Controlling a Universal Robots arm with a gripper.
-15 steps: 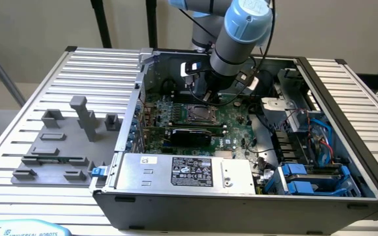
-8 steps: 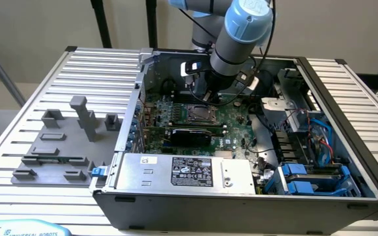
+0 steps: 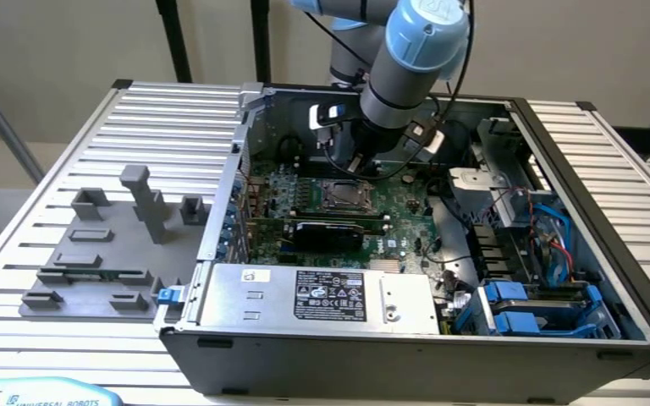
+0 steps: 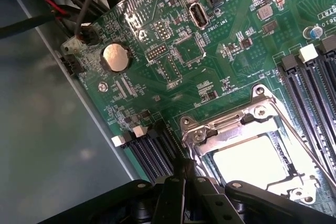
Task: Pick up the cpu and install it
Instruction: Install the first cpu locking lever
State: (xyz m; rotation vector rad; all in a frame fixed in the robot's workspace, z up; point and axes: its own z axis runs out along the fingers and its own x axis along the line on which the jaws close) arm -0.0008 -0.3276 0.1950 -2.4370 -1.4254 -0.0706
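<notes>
While I hold station, the ribbed aluminium worktop [image 3: 43, 254] carries the open grey steel computer case [image 3: 415, 347], whose walls hem the arm in closely. Inside lies the green motherboard [image 4: 173, 82]. My black claw [image 4: 184, 179] hangs over the silver-framed socket [image 4: 252, 114], fingers pressed together, gripping nothing. The pale square cpu [image 4: 247, 163] already sits seated within that frame.

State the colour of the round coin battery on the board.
Silver, round coin battery on the green circuit board; wrist view.
</notes>
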